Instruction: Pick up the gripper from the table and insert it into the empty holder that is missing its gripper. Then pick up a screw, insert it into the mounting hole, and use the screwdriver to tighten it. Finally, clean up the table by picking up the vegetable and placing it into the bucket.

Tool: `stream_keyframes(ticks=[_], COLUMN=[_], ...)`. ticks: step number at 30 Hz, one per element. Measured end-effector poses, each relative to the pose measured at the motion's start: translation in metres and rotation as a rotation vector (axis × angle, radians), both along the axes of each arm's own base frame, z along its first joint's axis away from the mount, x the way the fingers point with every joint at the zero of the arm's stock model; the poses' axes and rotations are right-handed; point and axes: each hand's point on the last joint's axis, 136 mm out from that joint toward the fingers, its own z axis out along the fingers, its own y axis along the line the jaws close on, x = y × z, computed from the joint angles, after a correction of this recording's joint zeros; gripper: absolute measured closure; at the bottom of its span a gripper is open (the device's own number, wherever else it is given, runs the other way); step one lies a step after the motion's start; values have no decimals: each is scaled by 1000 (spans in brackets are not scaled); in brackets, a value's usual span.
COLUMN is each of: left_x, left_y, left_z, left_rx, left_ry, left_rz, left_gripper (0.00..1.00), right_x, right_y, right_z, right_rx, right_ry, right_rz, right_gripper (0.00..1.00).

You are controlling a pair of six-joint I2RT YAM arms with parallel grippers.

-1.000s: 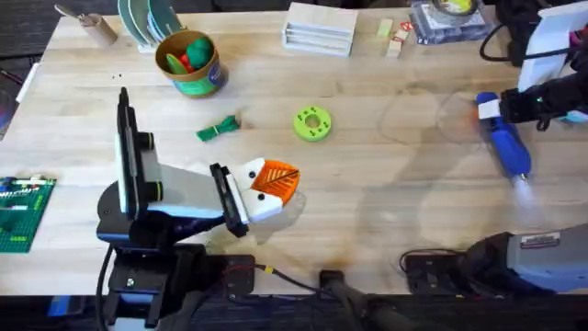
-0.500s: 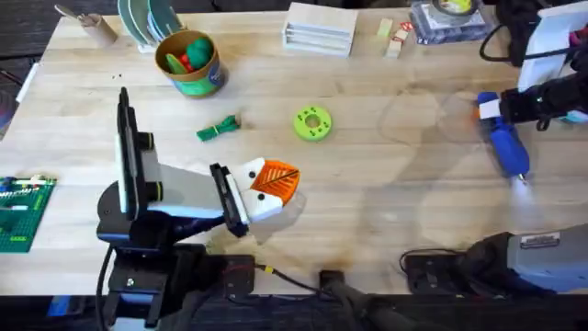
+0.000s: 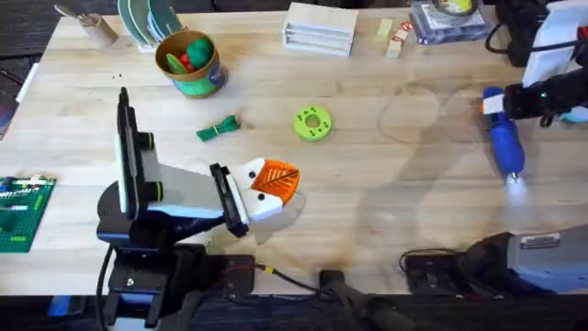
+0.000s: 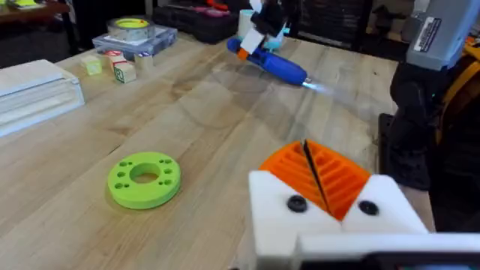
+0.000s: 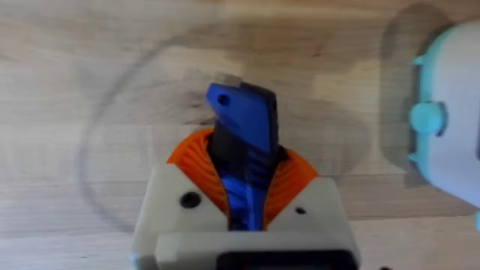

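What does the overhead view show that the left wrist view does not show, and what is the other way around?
Overhead alone: the bucket with toys inside, the vegetable lying on the table, and a green brick plate at the table's left edge.
Left wrist alone: the left hand seen closely, its orange pads pressed together with nothing between them.
Both: the lime disc, the screwdriver held by the right hand, and the white stacked box.

A lime-green disc with holes lies near the middle of the wooden table. At the top centre sits a flat white stacked box. A green circuit-like board rests at the left edge, a tan cup upper left.
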Motion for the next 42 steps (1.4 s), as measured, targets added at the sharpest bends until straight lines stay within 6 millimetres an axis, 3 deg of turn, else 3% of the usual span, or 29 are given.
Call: stream_keyframes(ticks=[5, 14, 24, 33, 35, 38, 42], left_x=[0, 1, 1, 1, 1, 1, 1], left_y=[0, 0, 0, 0, 0, 0, 0], left_z=[0, 0, 0, 0, 0, 0, 0], left_rx=[0, 0, 0, 0, 0, 0, 0], left_ry=[0, -1, -1, -1, -1, -1, -1], left_rz=[0, 4, 5, 5, 5, 5, 5], left_gripper=[986, 986, 986, 986, 986, 986, 986], right_x=[8, 3, -24, -54, -64, -74, -71], right_y=[-4, -1, 37, 82, 93, 113, 147], right_z=[35, 126, 181, 249, 256, 251, 248], right_rx=[-31, -102, -81, -71, -47, 35, 193], right_ry=[-90, -304, -417, -642, -693, -759, -902], right_rz=[-30, -78, -90, -49, -39, -15, 54], right_gripper=[819, 833, 850, 863, 866, 870, 875])
